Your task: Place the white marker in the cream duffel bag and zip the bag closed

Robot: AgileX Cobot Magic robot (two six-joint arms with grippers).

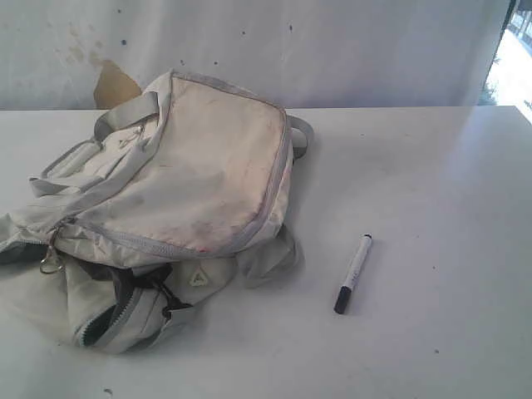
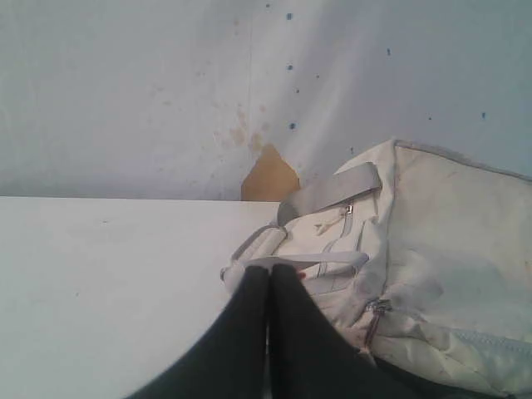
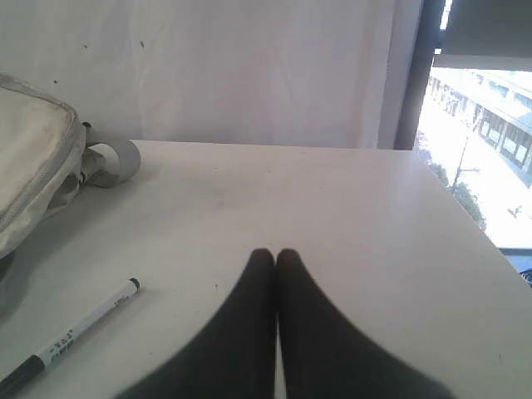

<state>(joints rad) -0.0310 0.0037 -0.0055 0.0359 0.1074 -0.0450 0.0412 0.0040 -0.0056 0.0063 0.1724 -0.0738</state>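
The cream duffel bag (image 1: 183, 191) lies slumped on the left of the white table (image 1: 432, 183), its pink-stained panel up and a zipper gap showing dark lining at its near end (image 1: 108, 320). The white marker (image 1: 352, 273) lies flat on the table to the bag's right, black cap toward the near edge. Neither gripper shows in the exterior view. In the left wrist view my left gripper (image 2: 268, 269) is shut with nothing in it, held high and well back from the bag (image 2: 432, 249) and its grey strap (image 2: 328, 191). My right gripper (image 3: 275, 253) is shut and empty above bare table, the marker (image 3: 71, 332) off to one side.
A white wall (image 1: 332, 50) with a brown torn patch (image 1: 115, 86) runs behind the table. A bright window (image 3: 478, 133) sits beyond the table's right edge. A metal clip (image 1: 51, 264) hangs from the bag's near-left zipper.
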